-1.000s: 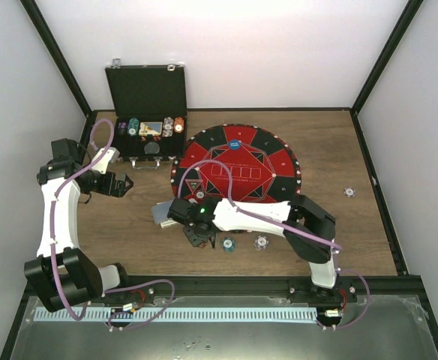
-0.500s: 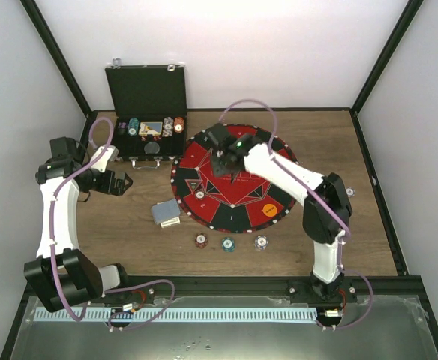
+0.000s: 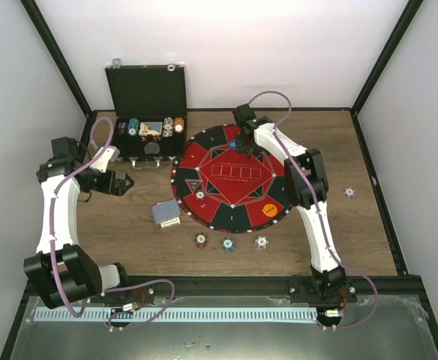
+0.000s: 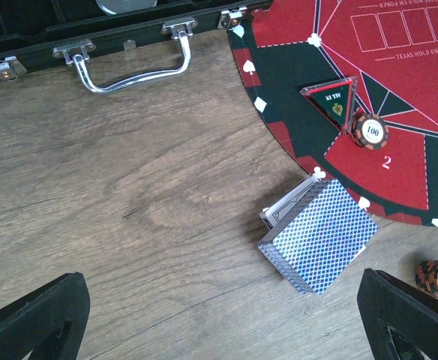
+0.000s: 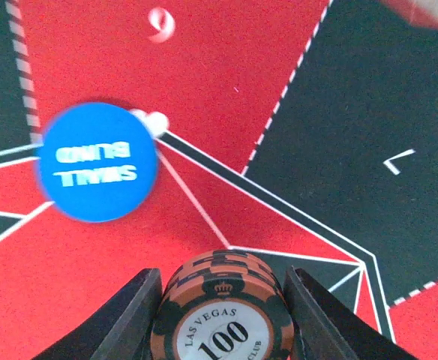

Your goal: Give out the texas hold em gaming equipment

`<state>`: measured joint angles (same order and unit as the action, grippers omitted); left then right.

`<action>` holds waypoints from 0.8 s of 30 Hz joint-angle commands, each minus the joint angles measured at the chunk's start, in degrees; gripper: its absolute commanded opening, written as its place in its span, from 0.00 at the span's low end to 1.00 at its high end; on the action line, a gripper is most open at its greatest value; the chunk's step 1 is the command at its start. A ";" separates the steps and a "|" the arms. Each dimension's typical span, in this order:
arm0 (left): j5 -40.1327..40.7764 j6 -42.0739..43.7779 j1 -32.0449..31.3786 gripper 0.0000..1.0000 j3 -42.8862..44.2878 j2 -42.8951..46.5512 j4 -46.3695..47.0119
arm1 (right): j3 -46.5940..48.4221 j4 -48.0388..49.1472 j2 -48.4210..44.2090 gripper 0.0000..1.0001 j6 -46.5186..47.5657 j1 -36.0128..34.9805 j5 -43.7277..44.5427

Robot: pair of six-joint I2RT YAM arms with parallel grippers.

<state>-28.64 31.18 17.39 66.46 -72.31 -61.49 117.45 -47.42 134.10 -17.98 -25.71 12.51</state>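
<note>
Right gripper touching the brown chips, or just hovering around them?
Touching. Right wrist view: the right gripper has both fingers flush against the brown chips, no gap.

The wooden table (image 3: 129, 225) carries:
- A round red-and-black mat (image 3: 234, 196) at centre.
- An open black case (image 3: 145, 90) at far left, just beside the mat.
- A deck of playing cards (image 3: 165, 214) off the mat's near-left edge.
- A near row: brown-red chip (image 3: 201, 241), teal chip (image 3: 228, 244), white chip (image 3: 261, 241).
- A pale chip (image 3: 349, 192) alone at right.

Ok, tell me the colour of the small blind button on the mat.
Blue with white lettering; the button shows best in the right wrist view.
</note>
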 commanded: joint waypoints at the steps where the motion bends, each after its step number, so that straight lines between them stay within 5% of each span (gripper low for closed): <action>1: -1.14 1.06 0.28 1.00 1.85 -0.33 -0.83 | 5.49 1.10 3.76 0.12 1.70 1.25 -2.12; 12: -1.12 1.72 0.31 1.00 2.19 -0.26 -1.28 | 8.24 1.82 9.12 0.13 2.11 1.70 -2.91; 24: -1.61 2.03 0.28 1.00 2.22 0.05 -1.71 | 5.99 -0.17 4.39 0.23 2.49 2.15 -0.91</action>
<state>-28.99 31.94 17.39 67.42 -72.31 -62.37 123.46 -46.26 142.02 -16.27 -24.05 10.70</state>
